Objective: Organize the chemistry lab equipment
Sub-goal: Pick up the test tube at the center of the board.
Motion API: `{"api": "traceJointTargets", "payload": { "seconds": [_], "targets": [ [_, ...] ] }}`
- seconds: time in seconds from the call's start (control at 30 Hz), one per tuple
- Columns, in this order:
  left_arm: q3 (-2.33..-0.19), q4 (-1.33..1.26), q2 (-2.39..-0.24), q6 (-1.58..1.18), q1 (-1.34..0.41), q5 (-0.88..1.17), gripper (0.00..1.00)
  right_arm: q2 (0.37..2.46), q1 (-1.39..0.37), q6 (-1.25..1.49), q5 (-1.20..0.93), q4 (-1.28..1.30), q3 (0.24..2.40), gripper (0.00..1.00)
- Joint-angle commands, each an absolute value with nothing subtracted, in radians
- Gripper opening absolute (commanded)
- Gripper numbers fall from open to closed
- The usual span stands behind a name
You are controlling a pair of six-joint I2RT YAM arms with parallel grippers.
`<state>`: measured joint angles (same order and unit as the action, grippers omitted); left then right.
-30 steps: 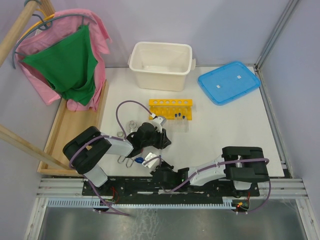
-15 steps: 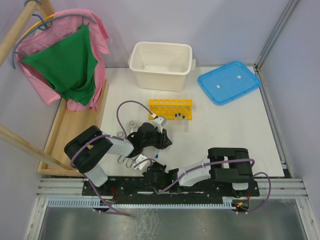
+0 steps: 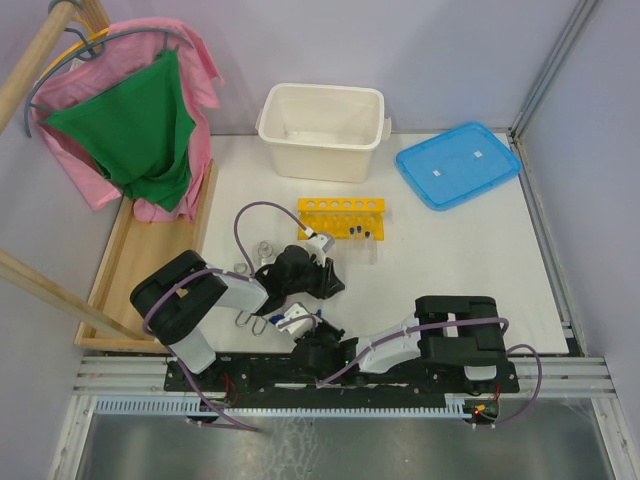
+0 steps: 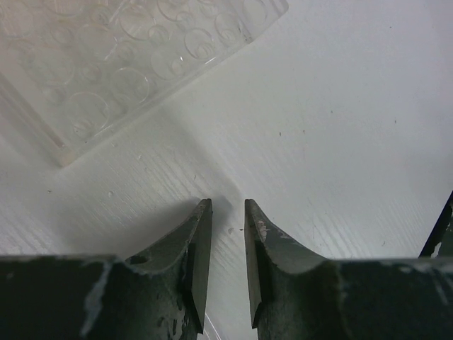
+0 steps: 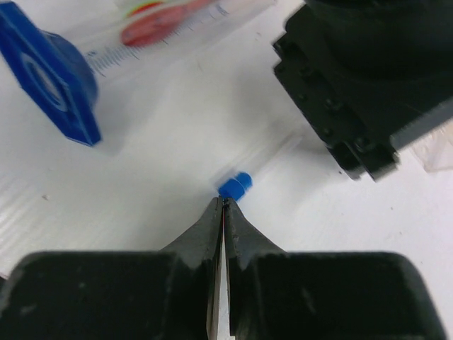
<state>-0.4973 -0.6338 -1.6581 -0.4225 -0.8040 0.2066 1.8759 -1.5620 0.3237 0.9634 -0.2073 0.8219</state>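
At the far left, pink and green cloths (image 3: 135, 125) hang from a wooden stand above a wooden tray (image 3: 135, 265). Next to the tray, on the white table (image 3: 450, 260), stand two small glass flasks (image 3: 262, 250), and metal tongs (image 3: 252, 322) lie nearer the front edge. The left gripper (image 3: 333, 285) reaches over the middle of the table. In the left wrist view its fingers (image 4: 198, 248) stand a narrow gap apart with nothing between them, low over bare table, and a clear plastic well plate (image 4: 127, 64) lies ahead of them to the left. Just in front of that arm lies a large clear tube with a blue cap (image 5: 49, 85), with red and yellow showing inside its marked body. Beside it the right gripper (image 3: 317, 328) points away from the bases. In the right wrist view its fingers (image 5: 244, 234) are pressed together, nothing visible between them, and their tips sit right at the blue cap of a small clear tube (image 5: 235, 185) lying on the table. Farther back, the white tub (image 3: 320, 155) stands at the rear. In front of it is the yellow test-tube rack (image 3: 340, 212), with a few blue-capped tubes (image 3: 362, 232) at its right end. The flat blue lid (image 3: 458, 163) lies at the far right.
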Motion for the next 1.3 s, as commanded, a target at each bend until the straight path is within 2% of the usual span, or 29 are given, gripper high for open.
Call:
{"api": "traceJointTargets", "payload": {
  "seconds": [0.0,0.2,0.37,0.53,0.73,1.27],
  "targets": [
    [-0.467,-0.576,-1.675,-0.466,-0.802,0.226,0.31,1.83,-1.554,0.432,1.011,-0.143,0.758,0.1],
    [-0.432,-0.605,-1.655,-0.484,-0.801,0.244,0.27,1.79,-1.536,0.518,1.048,-0.077,0.721,0.1],
    [-0.394,-0.626,-1.626,-0.499,-0.802,0.254,0.26,1.731,-1.513,0.542,1.026,-0.126,0.656,0.1],
    [-0.388,-0.63,-1.629,-0.499,-0.802,0.241,0.26,1.679,-1.517,0.376,0.825,-0.399,0.569,0.11],
    [-0.405,-0.639,-1.647,-0.492,-0.802,0.235,0.26,1.709,-1.522,0.259,0.742,-0.497,0.601,0.11],
    [-0.541,-0.549,-1.719,-0.421,-0.787,0.185,0.27,1.801,-1.525,0.188,0.745,-0.464,0.719,0.1]
  ]
}}
